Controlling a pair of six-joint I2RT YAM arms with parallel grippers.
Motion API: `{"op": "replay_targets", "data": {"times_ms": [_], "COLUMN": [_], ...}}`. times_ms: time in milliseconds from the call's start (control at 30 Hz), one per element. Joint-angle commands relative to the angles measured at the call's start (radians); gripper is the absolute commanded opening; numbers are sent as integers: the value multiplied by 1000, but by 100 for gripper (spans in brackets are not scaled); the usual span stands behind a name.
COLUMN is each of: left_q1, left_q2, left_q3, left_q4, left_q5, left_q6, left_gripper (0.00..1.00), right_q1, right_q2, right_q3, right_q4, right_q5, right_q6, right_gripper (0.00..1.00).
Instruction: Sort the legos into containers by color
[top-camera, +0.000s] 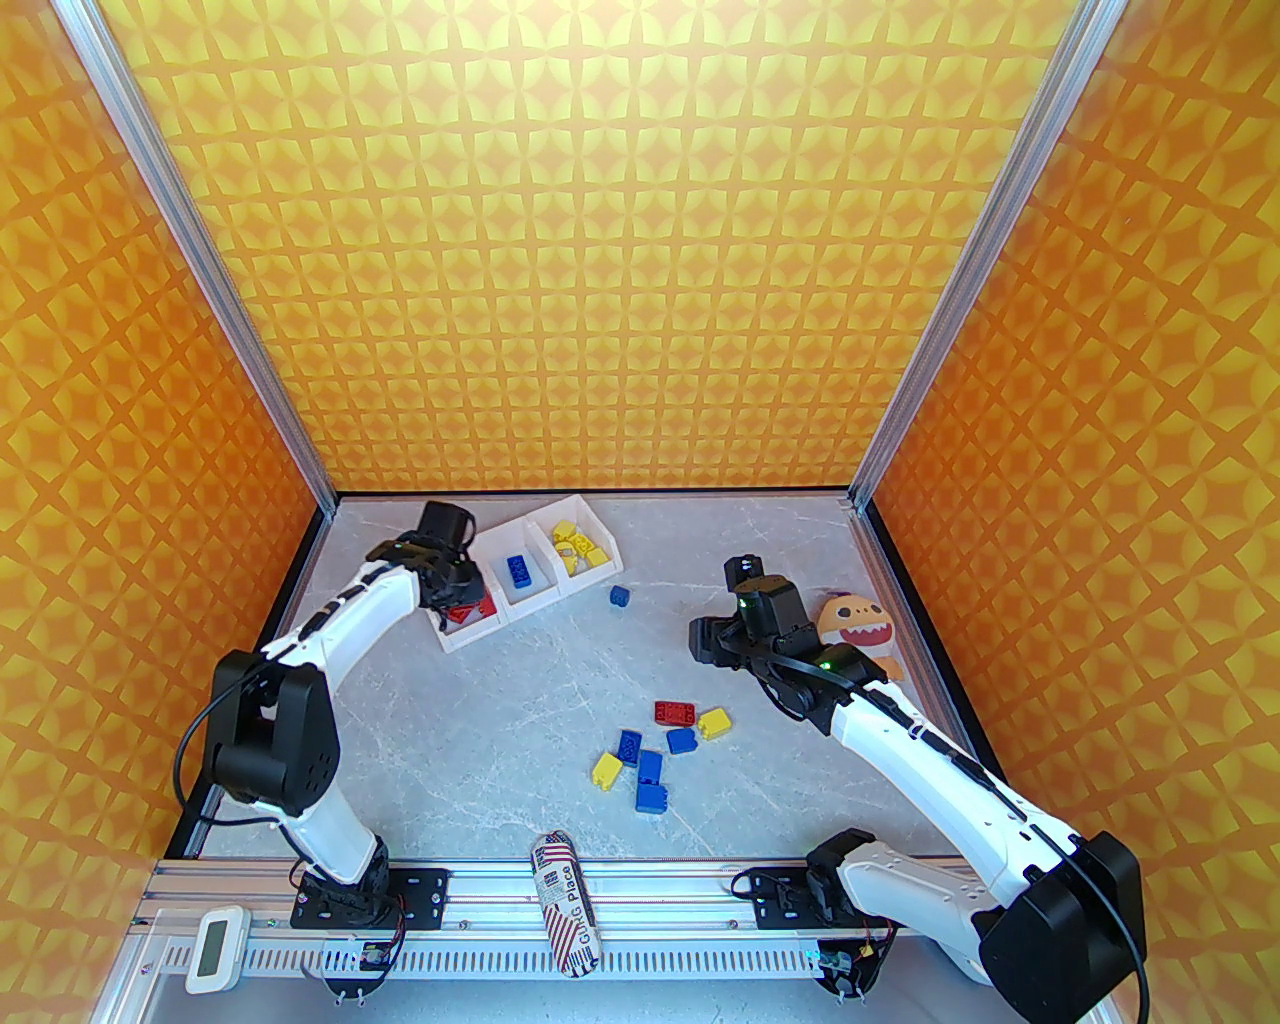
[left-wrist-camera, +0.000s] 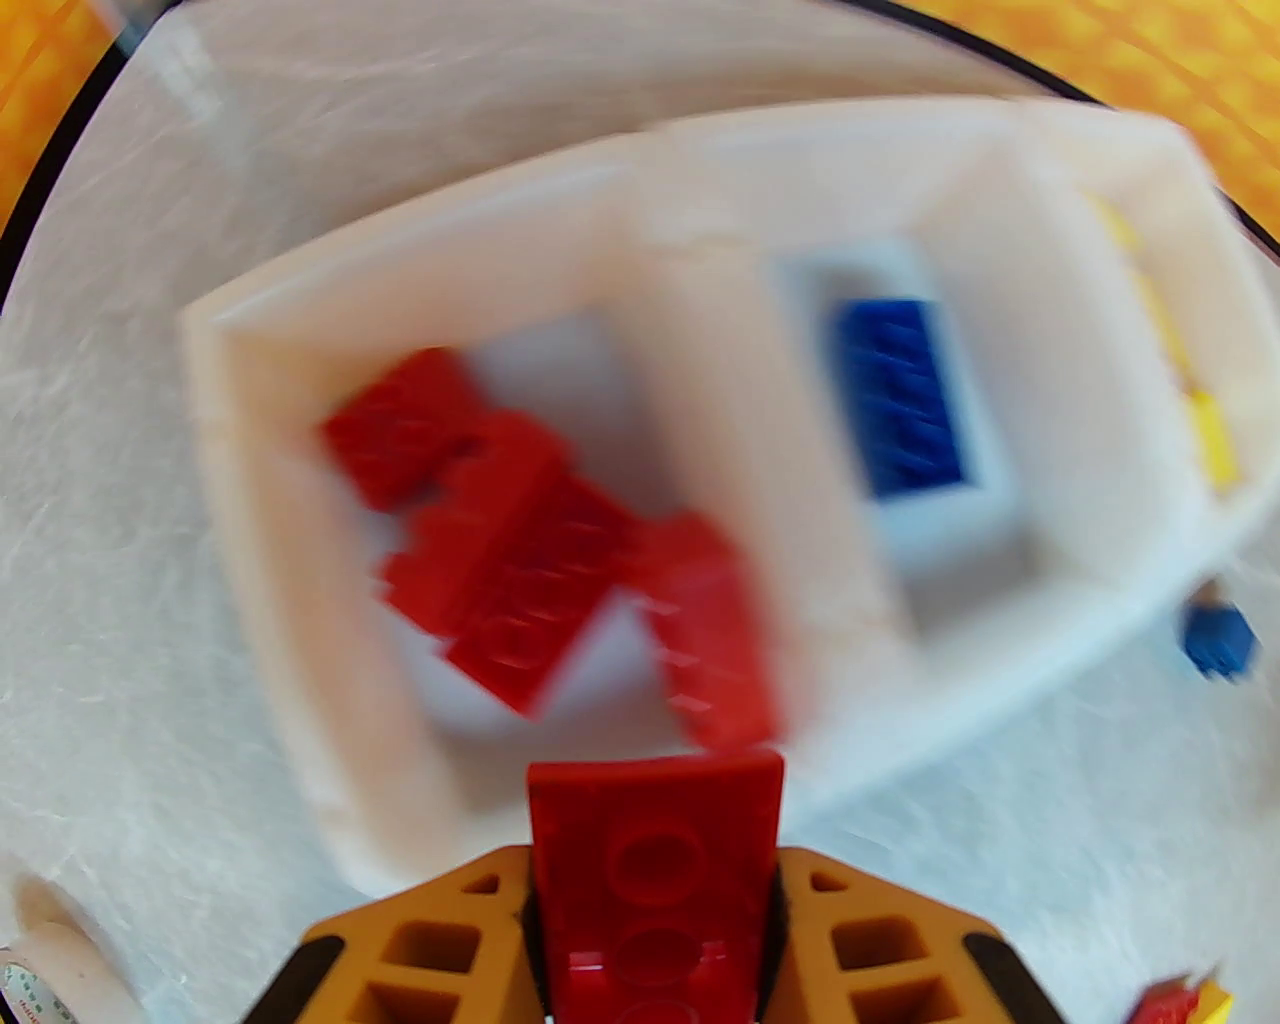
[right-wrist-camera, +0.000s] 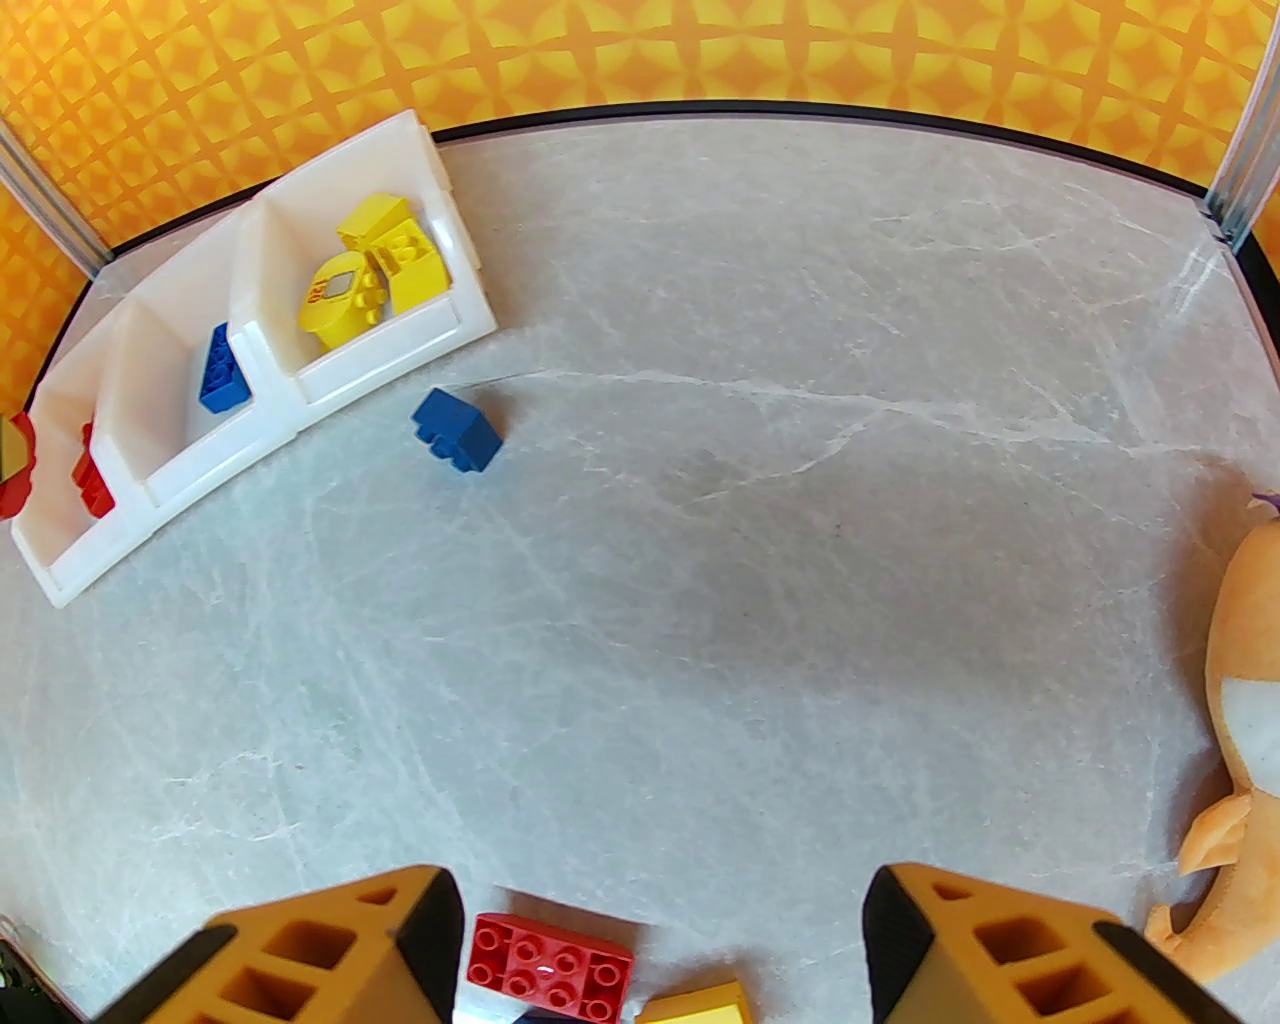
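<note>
A: L gripper status?
B: L gripper (left-wrist-camera: 655, 905) is clamped on a red lego (left-wrist-camera: 655, 850), fingers (left-wrist-camera: 430, 940) tight on both sides. It hangs above the containers (top-camera: 535, 606) at the far-left corner of the worktop (top-camera: 450, 720), over the left-end bin w/ other red legos (left-wrist-camera: 520, 560).
A: Other bins?
B: Mid bin has one blue lego (top-camera: 518, 570). The right-end bin has yellow legos (top-camera: 578, 548).
A: R gripper?
B: R gripper (right-wrist-camera: 655, 890) has its jaws wide apart. It's above the worktop towards the right edge, near the orange plush (top-camera: 860, 625).
A: Loose ones?
B: A blue brick (top-camera: 620, 597) sits just off the tray's right end. A mixed cluster (top-camera: 660, 745) of red, blue & yellow lies mid-worktop, twd the near edge.
</note>
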Motion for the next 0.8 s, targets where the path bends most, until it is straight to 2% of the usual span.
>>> {"op": "replay_targets", "data": {"times_ms": [0,100,167,233,300,533,767], "left_q1": [29,44,53,59,57,31,-85], "left_q2": [58,107,130,139,117,-111,-379], "left_q3": [65,107,127,138,126,-50,-215], "left_q4": [5,12,18,24,28,56,54], "left_q5": [34,44,44,44,60,89,94], "left_q6": [27,27,27,27,24,22,23], "left_gripper": [33,34,39,62,73,75,76], "right_q1": [-4,-4,-4,-3,-4,-4,-2], "right_q2": [-24,-27,-30,-28,-21,39,188], "right_q3": [19,10,2,-5,-6,6,77], "right_q4": [-3,-4,1,12,17,62,127], "right_q5": [-34,-44,-54,-73,-87,-119,-144], "right_q6": [3,5,8,12,11,-18,-61], "right_gripper": [70,69,69,69,69,68,70]}}
